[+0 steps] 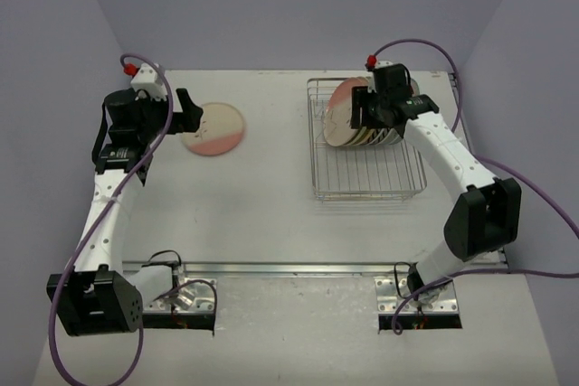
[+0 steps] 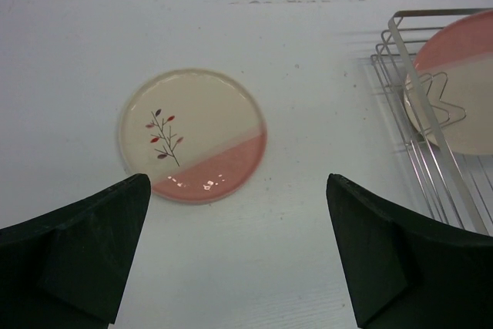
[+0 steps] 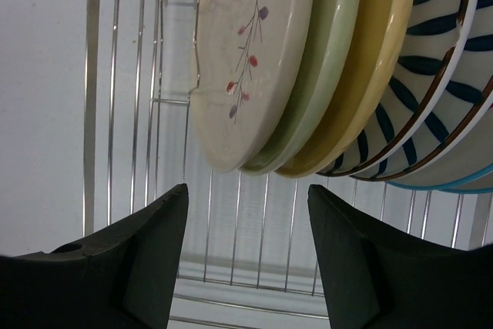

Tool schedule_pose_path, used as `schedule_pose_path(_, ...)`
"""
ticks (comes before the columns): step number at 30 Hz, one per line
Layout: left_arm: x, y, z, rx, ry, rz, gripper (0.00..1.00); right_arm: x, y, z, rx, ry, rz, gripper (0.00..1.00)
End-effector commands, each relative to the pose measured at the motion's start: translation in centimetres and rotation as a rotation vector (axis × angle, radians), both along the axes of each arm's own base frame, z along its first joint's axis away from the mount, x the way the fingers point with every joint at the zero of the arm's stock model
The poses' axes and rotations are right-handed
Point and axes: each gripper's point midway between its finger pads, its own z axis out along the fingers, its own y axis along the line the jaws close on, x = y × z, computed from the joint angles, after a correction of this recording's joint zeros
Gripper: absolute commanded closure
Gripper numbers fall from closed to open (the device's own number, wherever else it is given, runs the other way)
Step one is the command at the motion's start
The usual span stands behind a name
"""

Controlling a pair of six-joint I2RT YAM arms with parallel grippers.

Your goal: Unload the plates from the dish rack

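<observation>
Right gripper (image 3: 246,194), jaws apart and empty, should straddle only the front plate (image 3: 246,59) at its 12 o'clock, rim-first; left gripper (image 2: 237,182), also apart, holds nothing.

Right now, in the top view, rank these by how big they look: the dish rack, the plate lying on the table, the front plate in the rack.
1. dish rack, clearly largest.
2 and 3. plate on the table and front racked plate: left unranked. They look alike, and the racked one stands on edge, partly hidden.
</observation>
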Motion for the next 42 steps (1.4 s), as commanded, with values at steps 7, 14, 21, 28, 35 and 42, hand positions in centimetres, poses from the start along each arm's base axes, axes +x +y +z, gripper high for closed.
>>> schedule_pose_path(7,-0.9,-0.1,-0.8,0.019,-0.012,-0.002,0.04,3.7,-0.3,6.1,0.015,-0.182,-0.104,0.38)
schedule_pose_path(14,-0.5,-0.3,-1.1,-0.003,-0.007,-0.002,0.04,4.9,0.9,8.1,0.003,-0.244,-0.060,0.38)
schedule_pose_path(21,-0.3,-0.3,-1.0,-0.019,-0.008,0.009,0.04,7.5,0.5,6.1,-0.061,-0.203,-0.105,0.40)
schedule_pose_path(28,-0.1,0.0,-1.5,-0.011,-0.001,0.019,0.03,8.4,0.7,3.9,-0.089,-0.151,-0.108,0.41)
schedule_pose_path(35,0.0,0.2,-1.6,-0.008,0.001,0.031,0.04,9.0,0.3,2.4,-0.131,-0.119,-0.121,0.38)
schedule_pose_path(42,0.2,0.2,-2.1,-0.015,0.011,0.033,0.03,8.2,1.0,-0.2,-0.107,-0.039,-0.100,0.24)
